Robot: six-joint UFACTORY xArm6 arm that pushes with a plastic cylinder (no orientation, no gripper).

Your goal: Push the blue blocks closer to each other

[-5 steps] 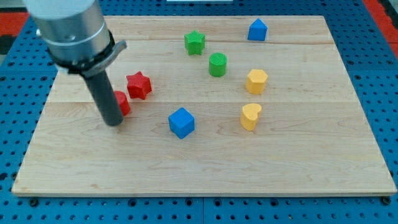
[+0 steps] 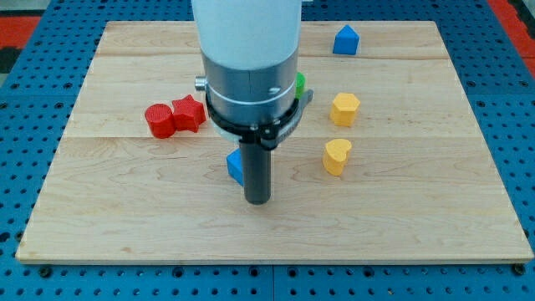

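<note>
**Rod moving low beside the near blue block, partner waiting far up the board**

The tip [image 2: 257, 201] moves low on the wooden board [image 2: 468, 226], just toward the view's bottom and right of the blue cube [image 2: 235, 166], apparently touching it, though the rod hides most of that block. There are no jaws here to open or close, only a plain rod that grips nothing. The other blue block [image 2: 346, 40], a house-like shape, stands well apart near the view's top right.

Here is the danger: the tip looks off-centre on the cube, so a push could spin it and let it slip away to the view's left. The route toward the top right is busy too. A yellow heart [image 2: 337, 156] and a yellow hexagonal block [image 2: 344, 109] stand beside that path, and a green block [image 2: 298, 82] peeks from behind the arm, so a wide sweep could scatter them. The red cylinder [image 2: 159, 120] and red star [image 2: 189, 113], touching at the view's left, look safely clear.
</note>
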